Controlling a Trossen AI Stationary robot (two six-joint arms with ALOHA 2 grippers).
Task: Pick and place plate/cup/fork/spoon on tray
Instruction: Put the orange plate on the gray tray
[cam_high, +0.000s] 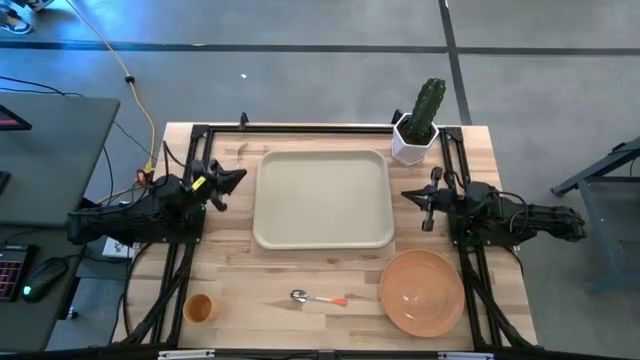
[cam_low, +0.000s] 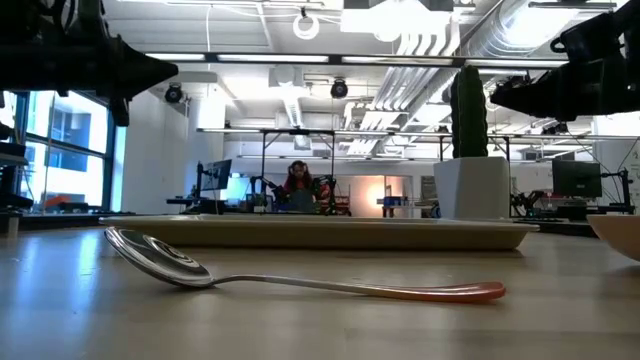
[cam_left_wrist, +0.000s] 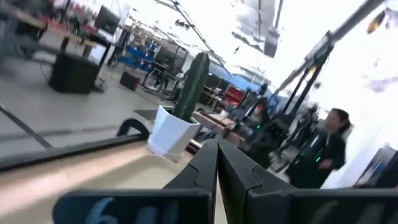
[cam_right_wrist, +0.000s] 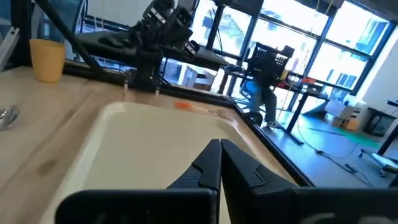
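The cream tray (cam_high: 322, 198) lies flat at the table's middle; it also shows in the right wrist view (cam_right_wrist: 155, 143). The orange plate (cam_high: 421, 291) rests on the table near the front right. The orange-yellow cup (cam_high: 200, 308) stands upright at the front left. The spoon (cam_high: 317, 297) lies on the table in front of the tray, bowl to the left and orange handle end to the right. The fork lies beyond the tray's left rim. My left gripper (cam_high: 235, 180) is shut and empty beside the tray's left rim. My right gripper (cam_high: 410, 197) is shut and empty beside its right rim.
A white pot with a green cactus (cam_high: 415, 135) stands at the far right corner, behind the tray. A black frame (cam_high: 320, 127) runs along the table's far edge and sides. A small orange streak (cam_right_wrist: 182, 106) shows beyond the tray's left rim; it is the fork's handle.
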